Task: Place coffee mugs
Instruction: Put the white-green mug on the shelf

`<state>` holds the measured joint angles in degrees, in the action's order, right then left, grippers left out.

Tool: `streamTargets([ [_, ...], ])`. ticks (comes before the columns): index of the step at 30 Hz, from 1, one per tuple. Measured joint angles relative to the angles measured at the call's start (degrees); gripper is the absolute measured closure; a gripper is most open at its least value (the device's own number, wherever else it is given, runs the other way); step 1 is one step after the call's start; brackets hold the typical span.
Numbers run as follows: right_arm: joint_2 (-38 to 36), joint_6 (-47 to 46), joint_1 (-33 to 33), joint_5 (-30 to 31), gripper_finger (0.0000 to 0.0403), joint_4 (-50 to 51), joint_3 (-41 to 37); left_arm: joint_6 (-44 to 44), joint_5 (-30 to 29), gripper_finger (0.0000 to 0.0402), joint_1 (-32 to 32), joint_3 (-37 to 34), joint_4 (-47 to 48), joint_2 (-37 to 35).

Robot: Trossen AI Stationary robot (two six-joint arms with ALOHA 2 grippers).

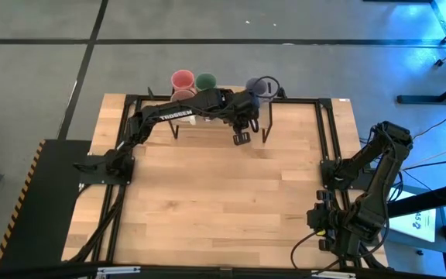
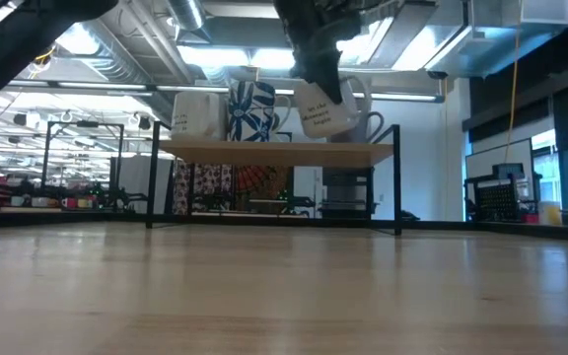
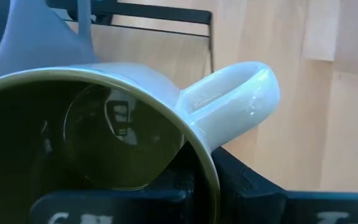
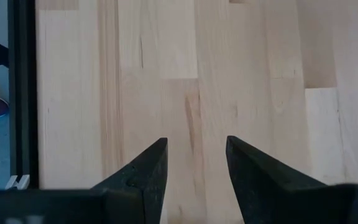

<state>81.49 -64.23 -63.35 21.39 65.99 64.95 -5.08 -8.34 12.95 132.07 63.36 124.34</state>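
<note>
In the left wrist view my left gripper carries a coffee mug (image 3: 104,81), pale outside and olive-green inside, its handle (image 3: 232,102) sticking out to one side. In the low view this mug (image 2: 325,108) hangs tilted just above a wooden shelf (image 2: 274,150) at the table's far edge. A white mug (image 2: 197,115), a blue-patterned mug (image 2: 254,108) and another mug (image 2: 368,123) stand on the shelf. The high view shows pink (image 1: 183,79), green (image 1: 206,80) and lavender (image 1: 254,84) mugs there. My right gripper (image 4: 196,146) is open, well above bare wood at the table's right side. My left gripper (image 2: 314,49) holds the mug by its rim (image 3: 207,171), beside the handle's root, coming from above. One dark finger (image 3: 241,183) lies against the outside wall; the other is inside the mug. The mug is lifted clear and tilted, hanging below the fingers over the shelf.
The shelf stands on thin black metal legs (image 1: 268,128) near the table's far edge. A black frame (image 1: 327,132) runs along the table's sides. The wooden tabletop (image 1: 223,201) spreads wide between the arms. My right arm (image 1: 366,186) is folded at the right edge.
</note>
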Motion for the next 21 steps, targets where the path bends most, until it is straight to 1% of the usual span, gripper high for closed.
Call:
streamTargets([
  [7, 0.0, 0.0, 0.0, 0.0, 0.0251, 0.1, 0.0, -1.2, 0.4, 0.0386, 1.4, 0.0, -0.6, 1.4],
  [10, 0.0, 0.0, 0.0, 0.0, 0.0251, 0.1, 0.0, -1.7, -0.7, 0.0386, 1.5, 0.2, -1.0, 2.1],
  [18, 0.0, 0.0, 0.0, -0.4, 0.0251, 0.1, 0.0, -2.4, -0.2, 0.0386, 1.4, 0.2, -1.1, 2.1],
  [21, 0.0, 0.0, 0.0, -0.4, 0.0251, 0.1, 0.0, -3.6, -0.1, 0.0367, 1.0, 0.2, -1.1, 2.2],
])
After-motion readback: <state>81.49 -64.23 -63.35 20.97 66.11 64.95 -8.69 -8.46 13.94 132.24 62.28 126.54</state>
